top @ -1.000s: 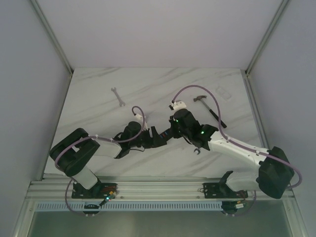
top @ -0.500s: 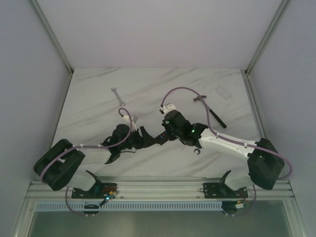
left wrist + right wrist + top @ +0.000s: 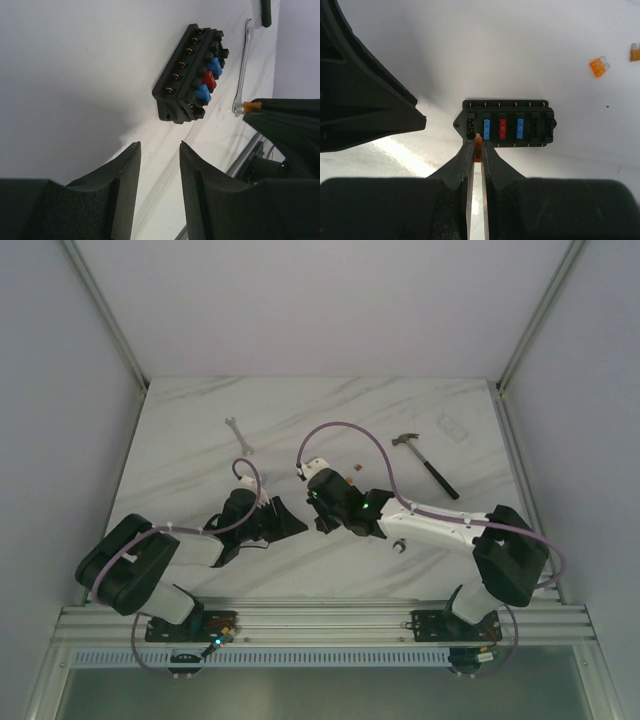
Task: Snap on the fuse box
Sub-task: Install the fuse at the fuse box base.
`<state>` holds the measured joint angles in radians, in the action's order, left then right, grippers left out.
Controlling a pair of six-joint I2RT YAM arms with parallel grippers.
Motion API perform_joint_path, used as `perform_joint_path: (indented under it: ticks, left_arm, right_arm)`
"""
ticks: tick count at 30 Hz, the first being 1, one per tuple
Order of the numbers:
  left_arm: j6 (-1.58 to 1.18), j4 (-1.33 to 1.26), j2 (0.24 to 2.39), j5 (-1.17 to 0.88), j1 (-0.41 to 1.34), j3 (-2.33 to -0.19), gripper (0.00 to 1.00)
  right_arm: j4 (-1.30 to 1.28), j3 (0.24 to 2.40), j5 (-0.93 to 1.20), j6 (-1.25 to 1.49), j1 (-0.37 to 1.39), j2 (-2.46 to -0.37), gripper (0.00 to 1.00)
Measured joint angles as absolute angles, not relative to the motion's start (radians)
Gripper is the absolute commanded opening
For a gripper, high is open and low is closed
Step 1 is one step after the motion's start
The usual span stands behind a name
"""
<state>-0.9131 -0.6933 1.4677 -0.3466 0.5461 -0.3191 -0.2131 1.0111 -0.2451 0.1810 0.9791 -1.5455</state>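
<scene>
bright, even light; soft shadows; wrist-view foregrounds slightly blurred.

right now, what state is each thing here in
fuse box, lying flat, blue, red, blue fuses seated
right gripper, shut on orange fuse
orange fuse, pinched, not yet seated
left gripper, open, empty
loose orange fuse, lying free
wrench, lying flat

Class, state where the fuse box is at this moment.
In the right wrist view the fuse box lies on the white table, just beyond the right gripper, which pinches an orange fuse.
</scene>
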Motion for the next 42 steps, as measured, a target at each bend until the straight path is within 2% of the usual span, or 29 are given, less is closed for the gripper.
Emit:
perform_joint_path:
  ticks: [15, 24, 42]
  left_arm:
    - [-1.024, -0.719, 1.537, -0.359, 0.544, -0.319, 0.42]
    - [-1.063, -0.759, 1.569, -0.358, 0.545, -0.319, 0.34]
    - [-1.156, -0.91, 1.721, -0.324, 0.615, -0.365, 0.23]
  right_arm:
    - [-0.187, 1.013, -0.239, 0.088, 0.996, -1.612, 0.0]
    - [-0.164, 1.013, -0.232, 0.077, 0.997, -1.632, 0.0]
    - [-0.149, 1.006, -0.224, 0.073, 0.997, -1.658, 0.0]
